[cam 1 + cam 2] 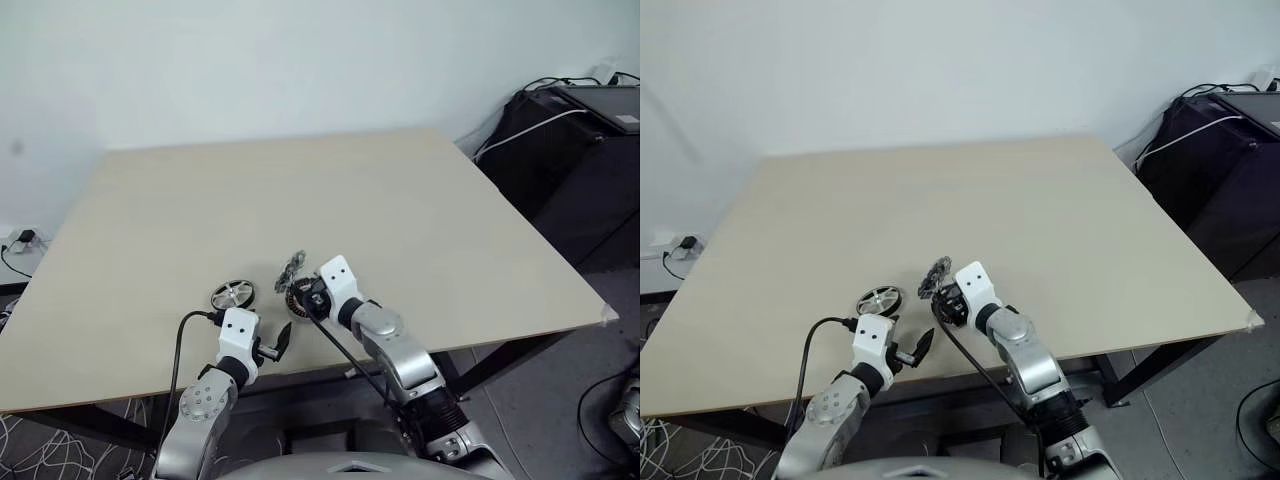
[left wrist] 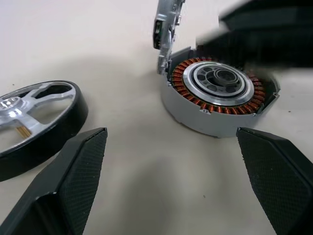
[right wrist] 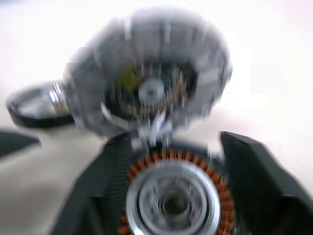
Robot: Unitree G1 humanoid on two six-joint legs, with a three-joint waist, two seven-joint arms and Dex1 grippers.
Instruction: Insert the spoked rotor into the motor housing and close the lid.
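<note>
- The motor housing (image 2: 215,95) sits on the pale counter (image 1: 300,190) near its front edge, its copper winding ring and silver centre facing up and bare
- Its hinged lid (image 3: 146,73) stands raised at the far side of the housing, tilted up and open, so the cavity is uncovered
- The spoked rotor (image 1: 232,294) lies flat on the counter just beside the housing, on the robot's left, apart from it and not yet inserted
- The right tool (image 3: 173,161) is right at the housing, its black fingers (image 3: 254,186) standing either side of the copper ring; they look partly spread, and whether they press on the housing wall cannot be told from these pictures
- The left tool (image 1: 272,345) hangs wide open and empty near the counter's front edge, just short of the rotor and housing, both of which lie between and beyond its fingers (image 2: 73,181) in the left wrist view
- Step in hand, as I judge it: the lid has been swung up and the housing is exposed; the rotor insertion has not begun
- The next move seems to call for one tool to take the rotor by its rim, carry it over the housing, level it and centre its hub on the silver middle before lowering
- The lid must stay up clear of that path; only once the rotor is seated can it be folded down
</note>
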